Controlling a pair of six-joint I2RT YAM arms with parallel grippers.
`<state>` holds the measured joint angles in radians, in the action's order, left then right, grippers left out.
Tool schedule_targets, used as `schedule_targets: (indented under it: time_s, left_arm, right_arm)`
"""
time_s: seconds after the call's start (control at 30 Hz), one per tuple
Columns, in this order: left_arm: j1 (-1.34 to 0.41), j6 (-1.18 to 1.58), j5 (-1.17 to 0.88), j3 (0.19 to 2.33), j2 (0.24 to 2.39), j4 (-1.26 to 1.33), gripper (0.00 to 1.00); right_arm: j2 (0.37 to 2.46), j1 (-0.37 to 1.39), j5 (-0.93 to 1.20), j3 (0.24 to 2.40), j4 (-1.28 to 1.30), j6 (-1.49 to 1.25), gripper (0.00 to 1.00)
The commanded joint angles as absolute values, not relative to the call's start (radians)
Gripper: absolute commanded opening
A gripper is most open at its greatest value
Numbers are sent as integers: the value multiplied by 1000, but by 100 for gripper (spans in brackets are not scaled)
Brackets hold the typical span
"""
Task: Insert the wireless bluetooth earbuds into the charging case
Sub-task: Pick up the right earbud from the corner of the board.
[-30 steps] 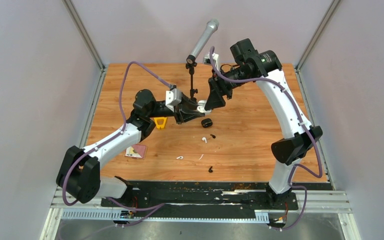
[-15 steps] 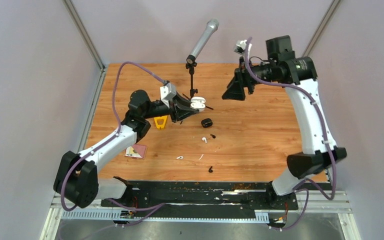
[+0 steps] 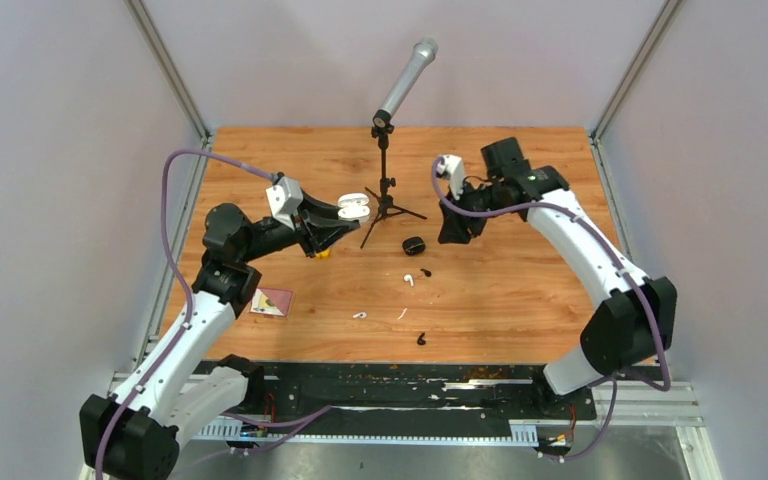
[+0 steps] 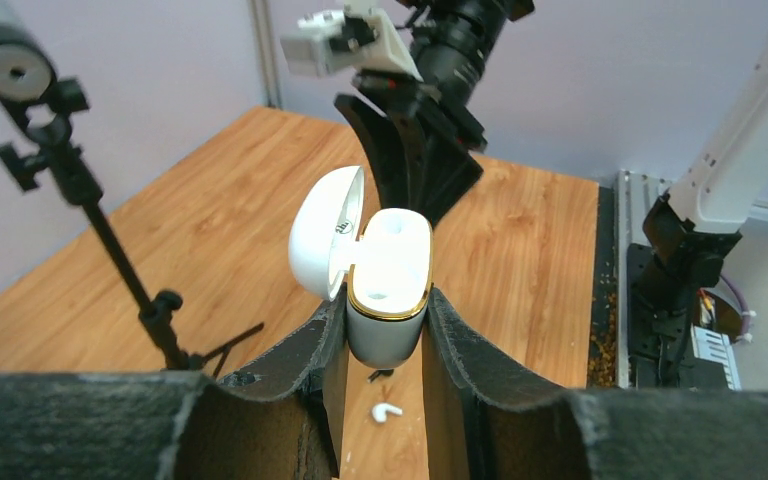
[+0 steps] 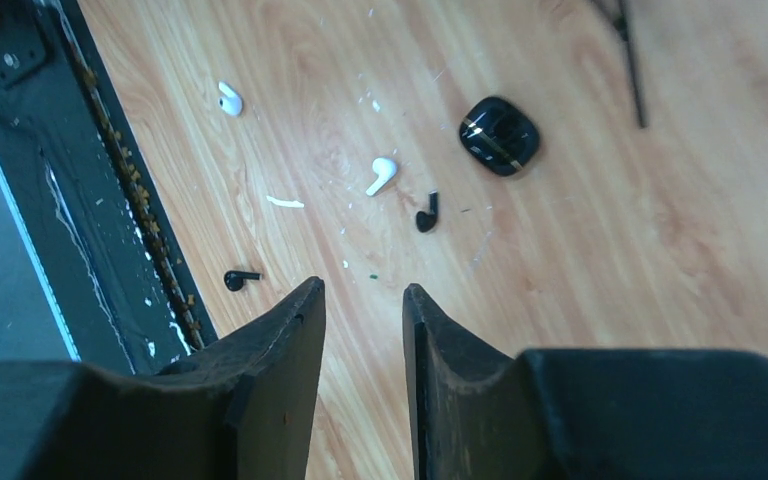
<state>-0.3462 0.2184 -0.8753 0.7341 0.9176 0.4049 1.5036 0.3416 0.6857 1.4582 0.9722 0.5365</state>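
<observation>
My left gripper (image 3: 343,216) is shut on a white charging case (image 3: 353,206) with its lid open, held above the table; in the left wrist view the case (image 4: 390,300) sits between the fingers, sockets empty. My right gripper (image 3: 449,233) is open and empty, just right of the black case (image 3: 413,244), which also shows in the right wrist view (image 5: 499,135). On the wood lie a white earbud (image 3: 409,280), a black earbud (image 3: 426,272), another white earbud (image 3: 360,316) and another black earbud (image 3: 421,339). The right wrist view shows the two white earbuds (image 5: 382,174) (image 5: 230,99) and the two black ones (image 5: 427,212) (image 5: 241,278).
A microphone on a black tripod stand (image 3: 386,190) stands at the back middle, between the two grippers. A yellow piece (image 3: 322,249) lies under the left gripper. A small card (image 3: 273,302) lies near the left arm. A thin white sliver (image 3: 401,314) lies among the earbuds.
My left arm has drawn back to the left with the white case in its grip. My right arm has swung away from the case and come down near the black case.
</observation>
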Motion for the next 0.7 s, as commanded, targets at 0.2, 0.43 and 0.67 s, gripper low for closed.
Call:
schedule_targets:
  time_s: [0.2, 0.43, 0.67]
  left_arm:
    - [-277, 154, -834, 725, 854, 265, 0]
    - [-262, 153, -827, 721, 847, 269, 0]
    - [-259, 155, -828, 709, 832, 282, 0]
  right_arm:
    - [1659, 497, 454, 1333, 692, 205, 27]
    - [1767, 608, 239, 1381, 698, 162, 32]
    - [1814, 673, 314, 1409, 714, 206, 33]
